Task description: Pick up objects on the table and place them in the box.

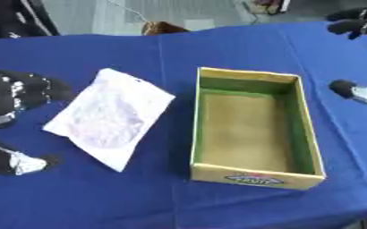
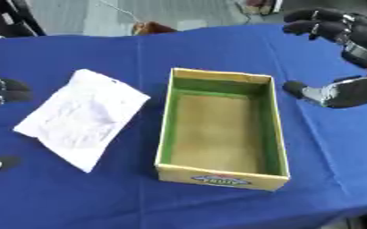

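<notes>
Box (image 1: 253, 179) between open robot hands

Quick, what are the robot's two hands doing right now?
Left hand: open, holding nothing, beside the white pouch.
Right hand: open, holding nothing.

blue tablecloth (image 1: 92, 197) covers table | brown object (image 1: 161, 27) at far edge | grey floor (image 1: 179, 11) beyond

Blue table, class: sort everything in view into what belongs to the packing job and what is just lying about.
Belongs to the job:
flat white plastic pouch
open yellow cardboard box with green inside
left hand
right hand

Lying about:
brown object at the far table edge
</notes>
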You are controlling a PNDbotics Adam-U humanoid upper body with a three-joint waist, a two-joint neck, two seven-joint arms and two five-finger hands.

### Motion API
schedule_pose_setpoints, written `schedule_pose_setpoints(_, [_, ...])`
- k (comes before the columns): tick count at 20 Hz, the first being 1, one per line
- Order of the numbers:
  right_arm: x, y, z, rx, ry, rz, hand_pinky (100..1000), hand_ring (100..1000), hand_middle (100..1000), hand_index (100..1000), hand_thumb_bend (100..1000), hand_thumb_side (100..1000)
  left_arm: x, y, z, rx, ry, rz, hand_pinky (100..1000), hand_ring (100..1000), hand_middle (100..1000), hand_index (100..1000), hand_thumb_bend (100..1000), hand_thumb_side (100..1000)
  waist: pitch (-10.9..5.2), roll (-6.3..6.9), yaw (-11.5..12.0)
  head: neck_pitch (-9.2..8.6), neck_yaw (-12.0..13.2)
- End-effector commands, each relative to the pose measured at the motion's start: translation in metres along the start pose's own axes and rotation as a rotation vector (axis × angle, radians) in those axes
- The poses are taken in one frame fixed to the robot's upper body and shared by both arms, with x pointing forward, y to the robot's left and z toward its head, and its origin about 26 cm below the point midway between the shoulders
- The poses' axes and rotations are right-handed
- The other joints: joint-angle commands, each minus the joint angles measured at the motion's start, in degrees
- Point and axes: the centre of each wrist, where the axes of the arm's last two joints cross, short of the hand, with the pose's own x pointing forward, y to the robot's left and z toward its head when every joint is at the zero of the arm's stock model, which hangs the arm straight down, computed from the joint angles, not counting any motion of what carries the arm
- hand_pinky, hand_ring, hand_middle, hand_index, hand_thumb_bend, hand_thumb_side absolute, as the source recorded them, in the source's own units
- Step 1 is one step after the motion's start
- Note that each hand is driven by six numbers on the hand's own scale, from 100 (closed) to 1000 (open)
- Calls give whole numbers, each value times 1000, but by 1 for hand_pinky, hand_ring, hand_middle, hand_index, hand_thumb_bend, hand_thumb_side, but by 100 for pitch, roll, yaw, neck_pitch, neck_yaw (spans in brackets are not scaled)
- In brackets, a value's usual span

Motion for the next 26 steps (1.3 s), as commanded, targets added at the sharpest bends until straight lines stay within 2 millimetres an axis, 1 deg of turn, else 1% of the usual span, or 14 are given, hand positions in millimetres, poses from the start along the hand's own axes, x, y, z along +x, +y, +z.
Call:
schedule_pose_setpoints(1, [-1,-10,-1,-1,-6,27,703,798,920,917,459,690,-1,9,-2,13,-11,0,608,746,857,936,541,605,-78,-10,-9,-4,-79])
schedule_pose_setpoints(12, [0,-11,-2,4,-13,25,703,799,921,917,465,689,-8,11,-19,-12,-69,53,597,741,858,935,518,641,-90,-33,-20,-4,-49])
schedule_pose_setpoints(26, [-1,-10,-4,5,-18,18,703,798,921,917,471,688,-27,-4,-34,-61,-60,116,580,733,858,934,489,686,-78,-66,-36,-4,-29])
